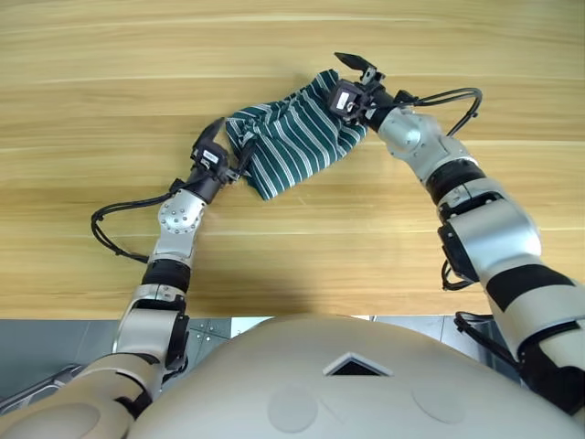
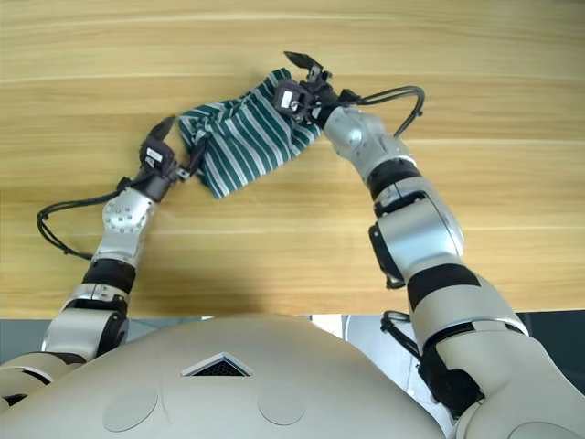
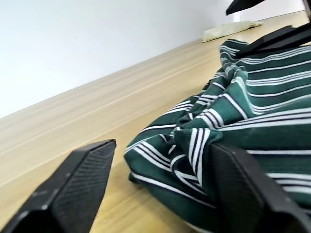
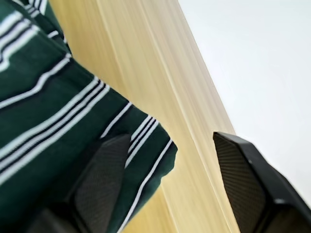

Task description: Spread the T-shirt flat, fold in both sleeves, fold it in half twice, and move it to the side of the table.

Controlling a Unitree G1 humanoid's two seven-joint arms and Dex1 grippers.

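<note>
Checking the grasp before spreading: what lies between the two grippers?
The bunched striped T-shirt spans the whole stretch from the left gripper to the right gripper, as the left eye view shows.

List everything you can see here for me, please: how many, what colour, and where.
T-shirt: one, dark green with white stripes, bunched on the table between the two hands.
Table: one, light wood, under everything.
Pale object: one, cream, at the far end of the table; too small to identify.
Left hand: one, black fingers, open, at the T-shirt's left edge.
Right hand: one, black fingers, open, at the T-shirt's far right corner.
</note>
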